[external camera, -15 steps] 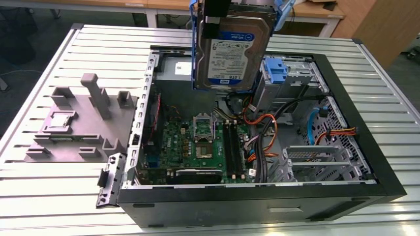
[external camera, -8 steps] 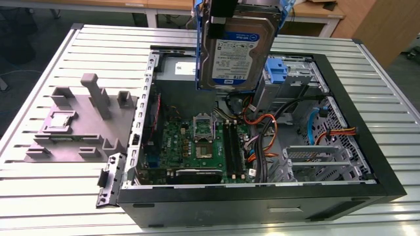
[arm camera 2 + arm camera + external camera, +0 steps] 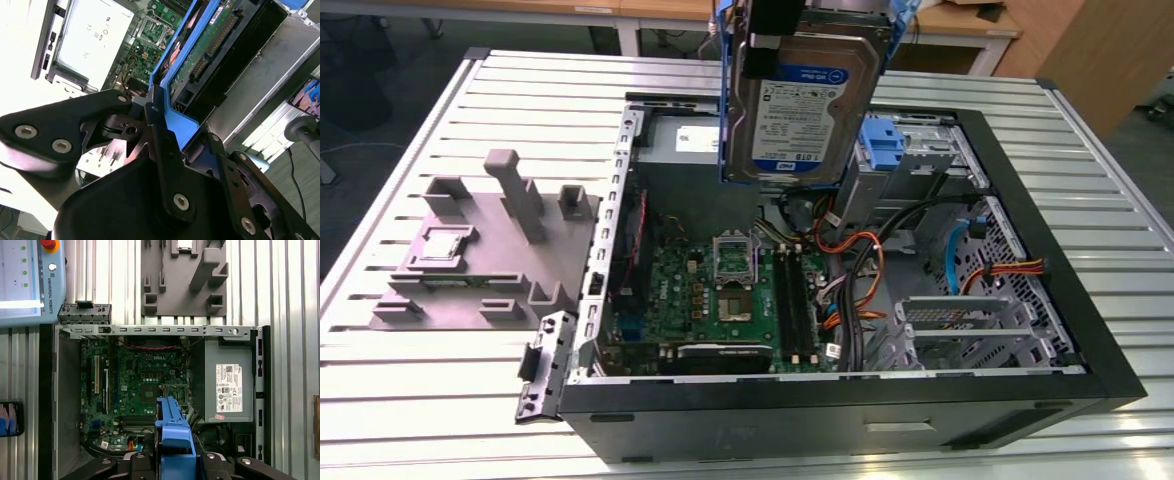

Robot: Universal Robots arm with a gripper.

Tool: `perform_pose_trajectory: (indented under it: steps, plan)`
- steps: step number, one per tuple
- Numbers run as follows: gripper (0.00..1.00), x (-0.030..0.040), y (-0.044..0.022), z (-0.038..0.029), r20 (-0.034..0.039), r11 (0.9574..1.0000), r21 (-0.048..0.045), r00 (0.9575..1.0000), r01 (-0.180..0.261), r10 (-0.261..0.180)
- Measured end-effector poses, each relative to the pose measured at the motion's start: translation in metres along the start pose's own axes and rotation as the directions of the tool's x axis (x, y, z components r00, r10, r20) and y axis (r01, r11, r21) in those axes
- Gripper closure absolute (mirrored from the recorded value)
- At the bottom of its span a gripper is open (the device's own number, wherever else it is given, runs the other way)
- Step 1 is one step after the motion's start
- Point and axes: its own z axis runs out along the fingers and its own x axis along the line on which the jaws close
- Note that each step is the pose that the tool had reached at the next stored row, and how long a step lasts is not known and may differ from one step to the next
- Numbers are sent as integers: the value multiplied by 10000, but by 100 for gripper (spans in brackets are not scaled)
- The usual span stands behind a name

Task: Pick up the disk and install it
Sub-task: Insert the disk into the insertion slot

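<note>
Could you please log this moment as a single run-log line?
gripper: shut on disk | disk: upright, in the air above open computer case | install: not yet seated

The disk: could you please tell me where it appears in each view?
Exterior view: disk hangs upright above the open case.
First wrist view: disk, edge-on, in front of the motherboard.
Second wrist view: disk, held by the gripper.
Shared landmark: motherboard.
</note>
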Motion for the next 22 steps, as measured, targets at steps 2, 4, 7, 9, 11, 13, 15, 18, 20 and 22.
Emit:
perform_pose_trajectory:
  steps: [2, 4, 7, 9, 11, 13, 15, 18, 20, 22]
  plan:
    - [63, 0, -1, 0, 0, 10000, -1, 10000, 0, 0]
    - [63, 0, -1, 0, 0, 10000, 0, 10000, 0, 0]
    - [63, 0, -2, 0, 0, 10000, -1, 10000, 0, 0]
    - [63, 0, -2, 0, 0, 10000, 0, 10000, 0, 0]
    - [63, 0, -2, 0, 0, 10000, 0, 10000, 0, 0]
    - [63, 14, -4, 0, 0, 10000, -1, 10000, 3, -3]
    - [63, 41, -3, -1, -1, 10000, 0, 10000, 0, 0]
    - [63, 69, -4, -1, 0, 10000, 0, 10000, 0, 0]
    - [63, 79, -4, -1, -1, 10000, -1, 10000, 0, 0]
    - [63, 91, -5, -1, 0, 10000, 0, 10000, 1, -1]
